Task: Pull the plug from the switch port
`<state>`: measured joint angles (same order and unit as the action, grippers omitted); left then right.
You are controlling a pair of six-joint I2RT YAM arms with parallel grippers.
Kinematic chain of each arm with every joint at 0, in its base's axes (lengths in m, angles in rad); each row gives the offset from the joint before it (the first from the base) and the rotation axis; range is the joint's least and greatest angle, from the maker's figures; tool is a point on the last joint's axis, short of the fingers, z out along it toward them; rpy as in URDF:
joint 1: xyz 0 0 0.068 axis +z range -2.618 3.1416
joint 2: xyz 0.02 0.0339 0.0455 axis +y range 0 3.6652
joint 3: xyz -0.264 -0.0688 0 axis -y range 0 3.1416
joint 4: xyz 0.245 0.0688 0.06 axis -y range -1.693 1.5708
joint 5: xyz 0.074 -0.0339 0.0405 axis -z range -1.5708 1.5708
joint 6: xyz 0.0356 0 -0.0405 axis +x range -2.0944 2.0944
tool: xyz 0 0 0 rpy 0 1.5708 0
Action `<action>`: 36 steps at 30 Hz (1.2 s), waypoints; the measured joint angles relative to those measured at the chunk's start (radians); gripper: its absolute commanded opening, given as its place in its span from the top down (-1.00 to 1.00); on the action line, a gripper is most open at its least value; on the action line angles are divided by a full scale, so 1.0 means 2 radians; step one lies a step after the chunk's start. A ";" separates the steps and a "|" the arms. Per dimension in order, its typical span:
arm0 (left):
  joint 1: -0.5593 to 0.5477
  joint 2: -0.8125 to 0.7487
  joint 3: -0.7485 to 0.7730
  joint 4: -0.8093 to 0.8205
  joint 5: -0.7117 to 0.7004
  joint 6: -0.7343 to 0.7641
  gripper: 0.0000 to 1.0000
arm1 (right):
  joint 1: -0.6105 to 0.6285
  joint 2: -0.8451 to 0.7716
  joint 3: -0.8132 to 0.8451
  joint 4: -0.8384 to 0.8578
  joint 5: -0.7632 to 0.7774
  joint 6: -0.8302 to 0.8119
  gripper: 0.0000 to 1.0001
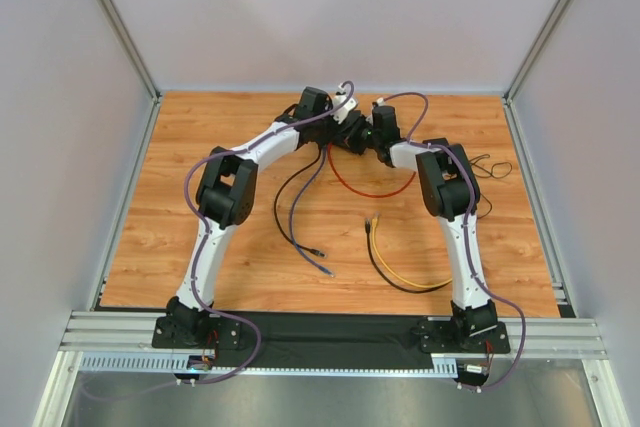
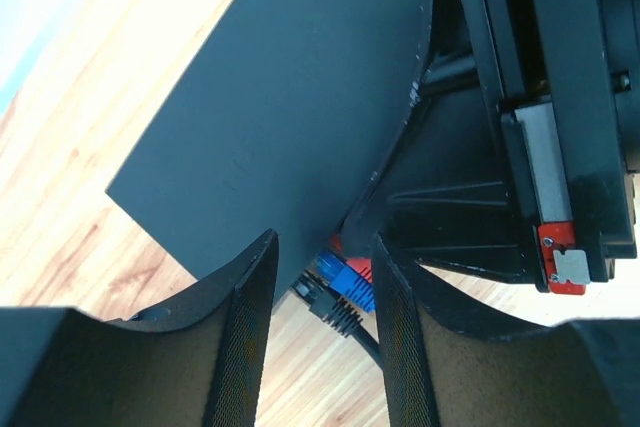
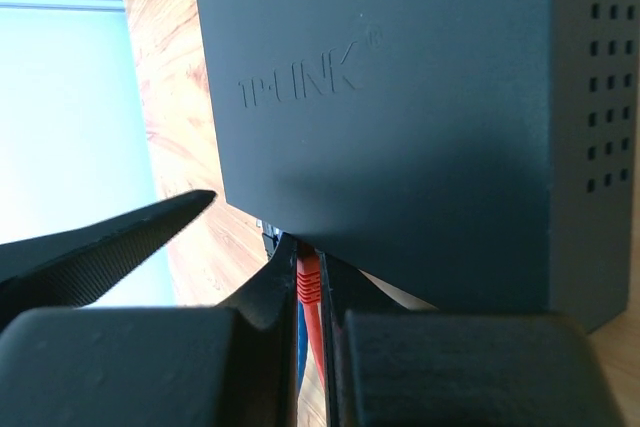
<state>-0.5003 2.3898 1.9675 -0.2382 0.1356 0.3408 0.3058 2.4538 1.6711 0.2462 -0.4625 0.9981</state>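
The wood-grain table is smooth, with pale walls at its far and side edges. Both arms reach to its far middle, where their heads meet and leave little room between them.

The switch is a flat matte black box with square corners, raised lettering on top and small square vents on one side. It lies just ahead of the right gripper and fills that gripper's view. Bare table shows past the left corner of the switch.

A thin red cable loops toward the arm bases from under the grippers. Purple and black cables lie loose to its left.

The right gripper is clamped on the ribbed red plug, its dark jaws pressed to both sides. The plug meets the near edge of the switch.

The left gripper stands part open, and its curved, mesh-textured fingers grip nothing. A blue plug and a ridged black plug sit in the gap at the switch's edge. The right gripper crowds close on the right.
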 measured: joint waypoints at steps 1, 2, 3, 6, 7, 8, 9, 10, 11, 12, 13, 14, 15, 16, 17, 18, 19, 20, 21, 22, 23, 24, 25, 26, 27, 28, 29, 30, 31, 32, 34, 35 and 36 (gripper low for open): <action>-0.001 0.000 0.002 -0.002 -0.002 0.002 -0.01 | 0.000 0.000 -0.001 0.002 0.000 0.000 1.00; -0.001 0.001 0.005 -0.003 -0.004 0.003 -0.01 | -0.001 0.000 -0.001 0.003 -0.001 0.000 1.00; -0.001 0.001 0.007 -0.005 -0.006 0.004 -0.01 | -0.001 0.000 -0.002 0.004 -0.002 0.000 1.00; -0.001 0.006 0.020 -0.010 -0.016 0.007 0.01 | -0.001 0.000 -0.003 0.006 -0.002 0.001 1.00; -0.001 0.008 0.022 -0.010 -0.020 0.007 0.01 | -0.001 0.000 -0.003 0.007 -0.002 0.001 1.00; 0.000 0.009 0.022 -0.010 -0.025 0.007 0.01 | -0.001 0.000 -0.004 0.009 -0.003 0.001 1.00; 0.000 0.009 0.022 -0.011 -0.029 0.007 0.01 | -0.001 0.000 -0.005 0.010 -0.004 0.002 1.00; 0.001 0.009 0.022 -0.012 -0.031 0.007 0.02 | -0.001 0.000 -0.006 0.011 -0.004 0.002 1.00; 0.001 0.010 0.022 -0.012 -0.031 0.007 0.03 | -0.001 0.000 -0.007 0.013 -0.006 0.002 1.00; 0.002 0.010 0.022 -0.012 -0.032 0.007 0.04 | -0.002 0.000 -0.008 0.014 -0.007 0.004 1.00; 0.002 0.010 0.022 -0.012 -0.032 0.007 0.04 | -0.002 0.000 -0.009 0.015 -0.007 0.004 0.99; 0.003 0.010 0.022 -0.012 -0.032 0.007 0.04 | -0.003 0.000 -0.009 0.015 -0.009 0.004 1.00; 0.003 0.010 0.022 -0.012 -0.032 0.007 0.04 | -0.003 0.000 -0.010 0.017 -0.009 0.004 1.00; 0.003 0.010 0.022 -0.013 -0.031 0.007 0.04 | -0.003 0.000 -0.010 0.018 -0.010 0.005 1.00; 0.003 0.010 0.022 -0.014 -0.031 0.007 0.04 | -0.003 0.000 -0.011 0.018 -0.010 0.005 1.00; 0.003 0.010 0.022 -0.015 -0.031 0.007 0.05 | -0.003 0.000 -0.011 0.018 -0.010 0.006 1.00; 0.003 0.010 0.023 -0.016 -0.031 0.007 0.05 | -0.003 0.000 -0.011 0.018 -0.010 0.006 1.00; 0.003 0.010 0.023 -0.018 -0.031 0.007 0.06 | -0.003 0.000 -0.011 0.018 -0.010 0.006 1.00; 0.003 0.010 0.023 -0.018 -0.031 0.007 0.06 | -0.003 0.000 -0.011 0.018 -0.011 0.006 1.00; 0.003 0.010 0.024 -0.019 -0.031 0.007 0.06 | -0.004 0.000 -0.011 0.018 -0.011 0.008 1.00; 0.003 0.011 0.026 -0.021 -0.031 0.007 0.06 | -0.004 0.000 -0.011 0.018 -0.011 0.009 1.00; 0.003 0.012 0.028 -0.024 -0.031 0.008 0.06 | -0.004 0.000 -0.011 0.019 -0.011 0.010 1.00; 0.003 0.013 0.032 -0.028 -0.031 0.008 0.07 | -0.004 0.000 -0.011 0.019 -0.011 0.010 1.00; 0.003 0.015 0.036 -0.031 -0.031 0.009 0.07 | -0.004 0.000 -0.011 0.019 -0.011 0.011 1.00; 0.003 0.018 0.041 -0.035 -0.031 0.009 0.07 | -0.004 0.000 -0.012 0.020 -0.012 0.012 1.00; 0.003 0.021 0.046 -0.039 -0.031 0.009 0.07 | -0.004 0.000 -0.012 0.020 -0.012 0.013 1.00; 0.003 0.025 0.052 -0.043 -0.030 0.009 0.07 | -0.004 0.000 -0.012 0.021 -0.012 0.013 1.00; 0.003 0.029 0.057 -0.048 -0.030 0.010 0.07 | -0.004 0.000 -0.013 0.022 -0.013 0.013 1.00; 0.003 0.031 0.060 -0.050 -0.029 0.010 0.07 | -0.004 0.000 -0.014 0.022 -0.013 0.014 1.00; 0.003 0.032 0.062 -0.052 -0.029 0.011 0.07 | -0.004 0.000 -0.014 0.024 -0.013 0.014 1.00; 0.003 0.032 0.064 -0.058 -0.028 0.011 0.06 | -0.004 0.000 -0.014 0.024 -0.014 0.015 1.00; 0.003 0.032 0.065 -0.061 -0.028 0.011 0.06 | -0.004 0.000 -0.014 0.024 -0.014 0.015 1.00; 0.003 0.033 0.067 -0.064 -0.027 0.011 0.06 | -0.004 0.000 -0.014 0.024 -0.014 0.015 1.00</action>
<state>-0.4950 2.4561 2.1010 -0.3672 0.0811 0.3630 0.2977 2.4535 1.6424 0.2951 -0.4900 1.0283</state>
